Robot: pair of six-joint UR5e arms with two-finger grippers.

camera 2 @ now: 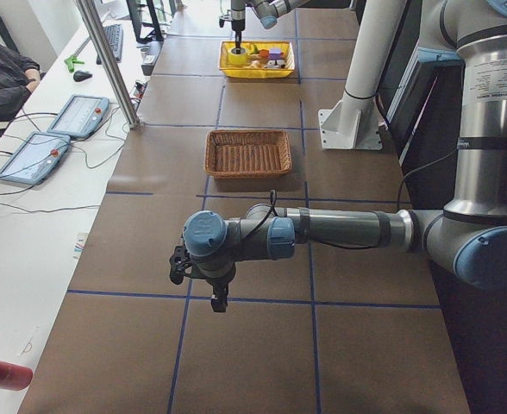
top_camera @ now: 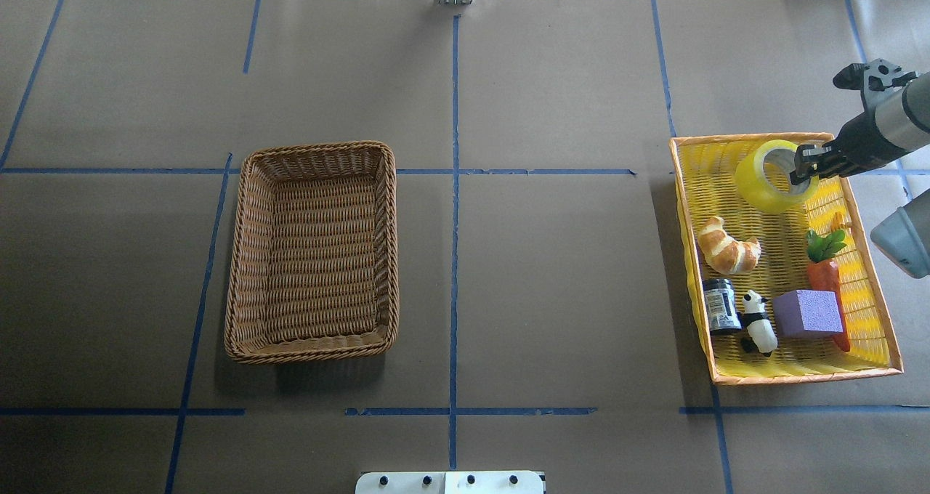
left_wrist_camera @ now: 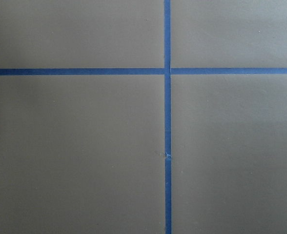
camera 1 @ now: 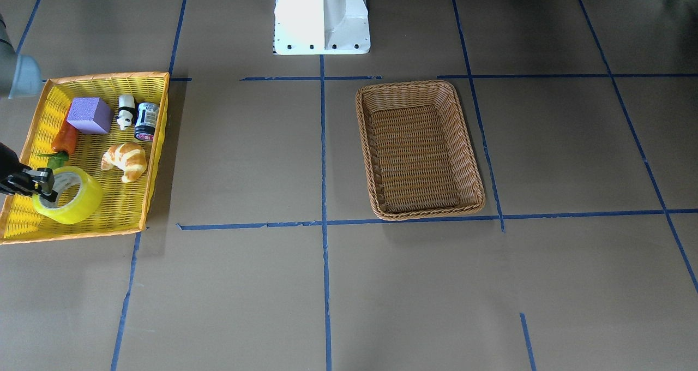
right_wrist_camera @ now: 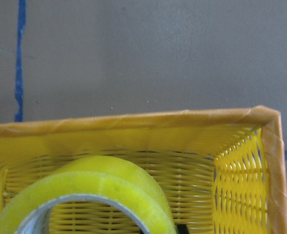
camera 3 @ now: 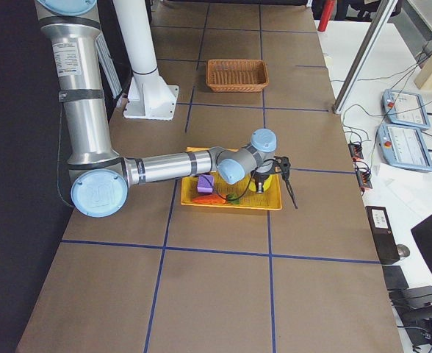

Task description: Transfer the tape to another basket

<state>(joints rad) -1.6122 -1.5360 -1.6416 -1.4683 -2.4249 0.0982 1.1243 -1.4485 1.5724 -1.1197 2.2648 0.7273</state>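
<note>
At the 12 o'clock end of the yellow basket (top_camera: 788,369), read from the overhead view, the tape (top_camera: 759,189) stands tilted, its open core turned up and toward 3 o'clock. The right tool (top_camera: 801,168) comes in from 3 o'clock and is closed narrowly on the roll's wall, one finger seemingly inside the core and the other on the outer face. Whether the roll has cleared the basket floor I cannot tell. A one-sided pinch like this likely lets the roll swing, so the lift wants to go straight up and slowly, high enough for the hanging lower edge to pass the orange rim. The croissant (top_camera: 726,245) at 7 o'clock of the tape and the carrot (top_camera: 825,272) at 5 o'clock lie apart from it and should not snag. The carry then runs toward 9 o'clock across the worktop (top_camera: 552,276) to the wicker basket (top_camera: 312,149), well apart. Release is best made low over its middle, lest the roll land on edge and wheel off. The left tool (camera 2: 203,280) hangs over the worktop, well apart from both baskets; its opening I cannot tell.
</note>
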